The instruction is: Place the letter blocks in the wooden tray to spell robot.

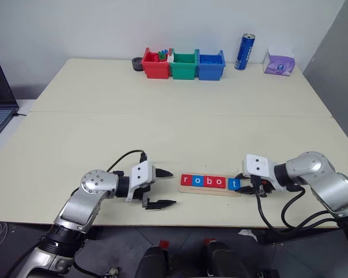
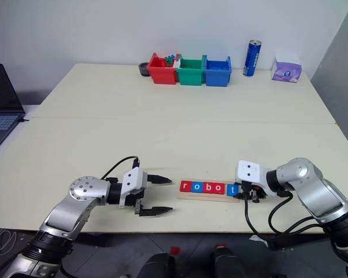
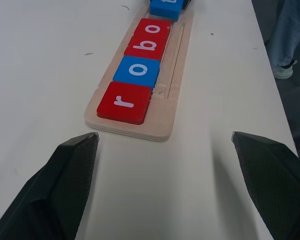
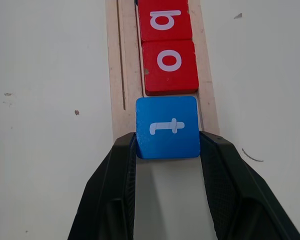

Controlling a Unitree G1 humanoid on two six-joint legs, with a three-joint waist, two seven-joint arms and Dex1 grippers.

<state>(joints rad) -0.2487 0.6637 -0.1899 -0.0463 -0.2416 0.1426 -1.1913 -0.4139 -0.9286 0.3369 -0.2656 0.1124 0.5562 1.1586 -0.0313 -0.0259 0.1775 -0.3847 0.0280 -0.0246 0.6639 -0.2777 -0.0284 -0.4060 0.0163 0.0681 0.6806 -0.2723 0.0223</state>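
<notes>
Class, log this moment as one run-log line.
right gripper: shut on t block | wooden tray: r, o, b, o seated | left gripper: open, idle

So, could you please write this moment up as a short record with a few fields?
tray: wooden tray near the table's front edge
placed: red r, blue o, red b, red o in a row
last tile: blue t at the tray's right end
right gripper: closed on the blue t's sides
left gripper: open, off the tray's left end
</notes>
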